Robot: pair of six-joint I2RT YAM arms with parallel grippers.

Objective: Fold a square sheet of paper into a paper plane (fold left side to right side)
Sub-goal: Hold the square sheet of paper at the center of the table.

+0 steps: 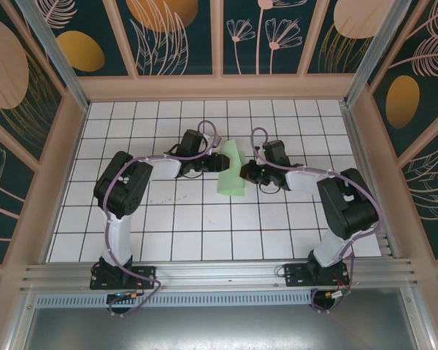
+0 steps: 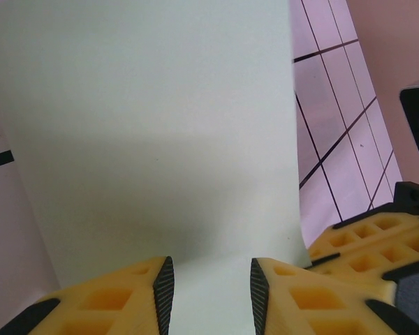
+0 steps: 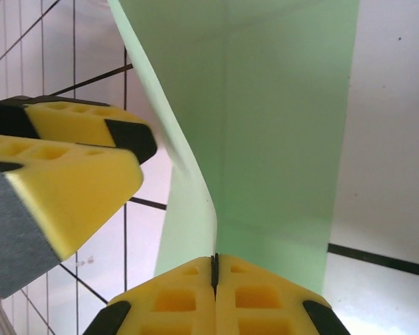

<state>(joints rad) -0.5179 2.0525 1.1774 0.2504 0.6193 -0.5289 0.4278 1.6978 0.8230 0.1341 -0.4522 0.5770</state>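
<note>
The square sheet of paper (image 1: 230, 173) is pale mint green and lies at the middle of the tiled floor, one side curled up off the other. In the right wrist view, my right gripper (image 3: 214, 262) is shut on the edge of the raised flap (image 3: 188, 188), while the rest of the sheet (image 3: 286, 139) lies flat beyond. My left gripper (image 2: 209, 280) is open, its two fingers apart over the pale sheet (image 2: 153, 125), which spreads out ahead of them. Seen from above, the left gripper (image 1: 216, 162) and right gripper (image 1: 244, 173) face each other across the paper.
White tiled floor (image 1: 204, 226) with dark grid lines runs around the paper. Patterned walls close off the back and both sides. The right gripper's yellow fingers (image 2: 373, 244) sit close at the lower right of the left wrist view, and the left gripper's fingers (image 3: 70, 160) at the left of the right wrist view.
</note>
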